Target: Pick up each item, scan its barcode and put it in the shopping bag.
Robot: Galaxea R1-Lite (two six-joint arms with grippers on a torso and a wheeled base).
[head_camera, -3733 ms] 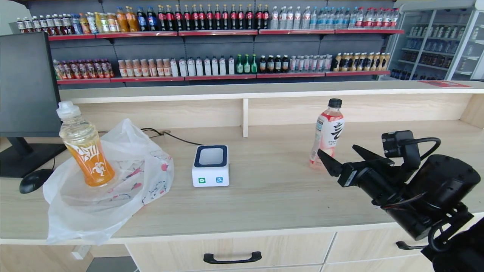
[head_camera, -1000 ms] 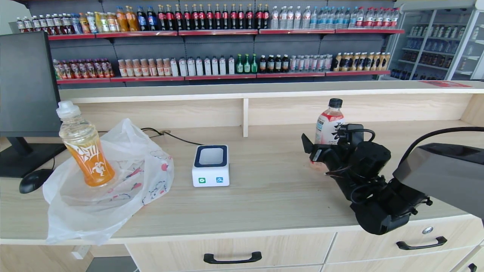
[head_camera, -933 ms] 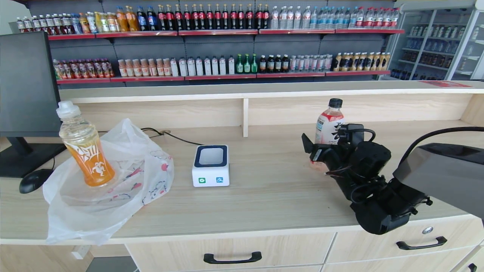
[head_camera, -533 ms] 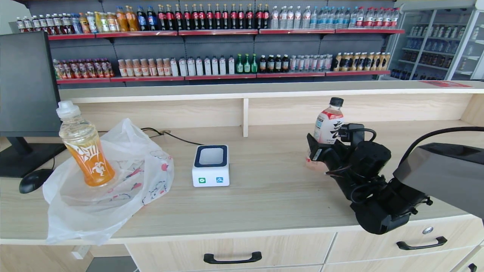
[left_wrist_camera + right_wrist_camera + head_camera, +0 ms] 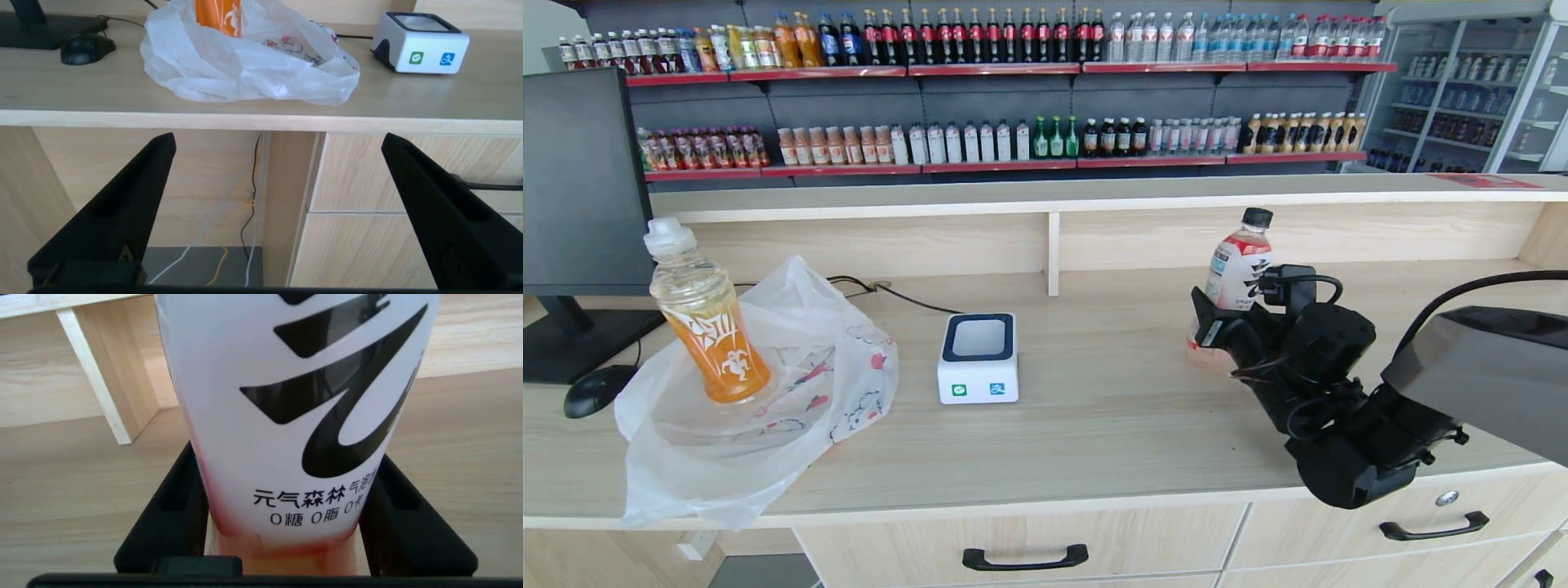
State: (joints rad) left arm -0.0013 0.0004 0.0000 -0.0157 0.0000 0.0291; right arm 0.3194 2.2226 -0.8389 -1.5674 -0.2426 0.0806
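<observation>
Bottle (image 5: 1235, 261) holds pale pink drink under white label, black cap.

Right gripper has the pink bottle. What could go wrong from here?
1. The right gripper clamps the pink bottle around its middle, and the bottle leans; it may pivot or slip during the carry to the scanner.
2. The label's visible side is plain lettering; the scan might miss without a turn.
3. The orange bottle stands upright on the slumped shopping bag; dropping the pink one in could topple it.
</observation>
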